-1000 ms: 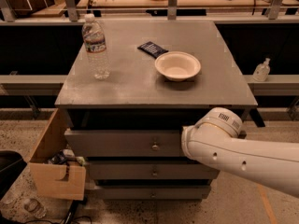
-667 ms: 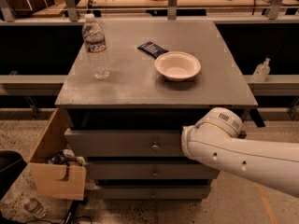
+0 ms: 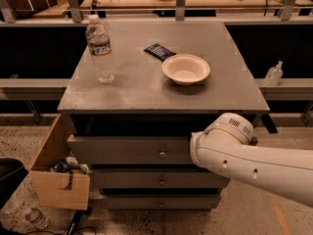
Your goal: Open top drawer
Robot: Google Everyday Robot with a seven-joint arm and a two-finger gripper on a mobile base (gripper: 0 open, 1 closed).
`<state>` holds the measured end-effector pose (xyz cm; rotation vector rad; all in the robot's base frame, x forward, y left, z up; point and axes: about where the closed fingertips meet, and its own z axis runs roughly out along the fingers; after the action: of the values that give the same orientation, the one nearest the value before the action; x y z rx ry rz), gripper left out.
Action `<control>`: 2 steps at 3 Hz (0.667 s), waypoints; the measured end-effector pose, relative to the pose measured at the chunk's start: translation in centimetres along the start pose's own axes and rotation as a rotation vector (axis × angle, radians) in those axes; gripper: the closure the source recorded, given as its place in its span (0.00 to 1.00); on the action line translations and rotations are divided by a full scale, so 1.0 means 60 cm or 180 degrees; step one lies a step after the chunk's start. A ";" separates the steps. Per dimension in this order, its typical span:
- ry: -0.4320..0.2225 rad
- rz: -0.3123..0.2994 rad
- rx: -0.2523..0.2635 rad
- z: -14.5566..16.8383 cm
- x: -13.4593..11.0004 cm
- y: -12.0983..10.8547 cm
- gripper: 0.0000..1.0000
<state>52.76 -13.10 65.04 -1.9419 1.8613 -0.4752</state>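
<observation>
The top drawer (image 3: pixel 122 150) is the wide grey front just under the grey cabinet top (image 3: pixel 137 89), with a small brass knob (image 3: pixel 162 154) at its centre. Its front is pulled out from the cabinet, with a dark gap above it. My white arm (image 3: pixel 244 155) reaches in from the lower right, and its rounded joint covers the right end of the drawer front. My gripper does not show; it is hidden behind the arm or out of view.
A water bottle (image 3: pixel 100 48), a white bowl (image 3: pixel 186 68) and a dark packet (image 3: pixel 159 51) stand on the cabinet top. Two narrower drawers (image 3: pixel 159 180) lie below. A tan cardboard box (image 3: pixel 54 180) juts out at the lower left. A small bottle (image 3: pixel 274 74) stands on the right ledge.
</observation>
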 end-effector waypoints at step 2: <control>0.0000 -0.0001 0.0001 -0.001 0.000 0.000 1.00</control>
<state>52.75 -13.10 65.09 -1.9420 1.8610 -0.4754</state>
